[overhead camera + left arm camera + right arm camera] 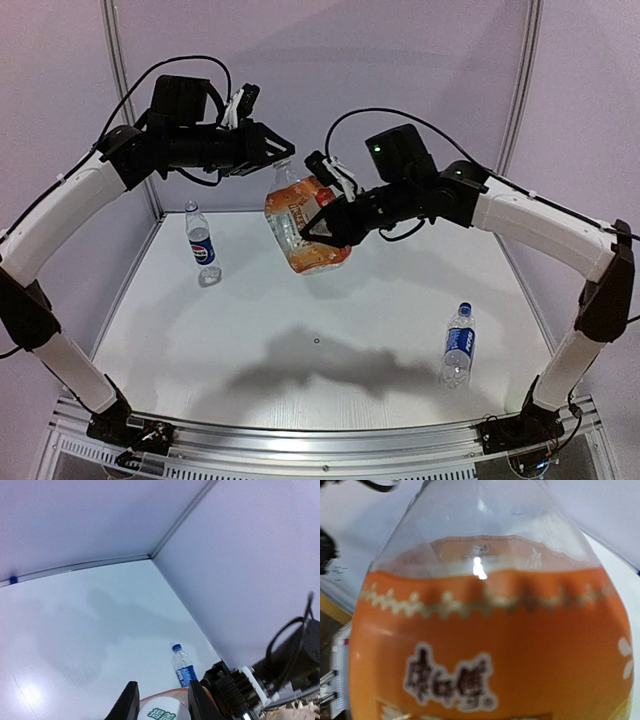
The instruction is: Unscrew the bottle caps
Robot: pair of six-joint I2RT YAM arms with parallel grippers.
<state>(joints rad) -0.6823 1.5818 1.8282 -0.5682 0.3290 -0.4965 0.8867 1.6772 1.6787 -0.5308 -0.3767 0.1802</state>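
Observation:
The squat orange-labelled bottle hangs tilted in the air above the back of the table. My right gripper is shut on its body; the orange label fills the right wrist view and hides the fingers. My left gripper is at the bottle's top. In the left wrist view the whitish cap, with green characters on it, sits between the two fingers, which touch its sides. A slim blue-labelled bottle with a blue cap stands at the front right; it also shows in the left wrist view.
A second slim blue-labelled bottle stands at the back left; I cannot make out a cap on it. A small blue thing lies at the table's edge by the wall. Pale walls enclose the white table.

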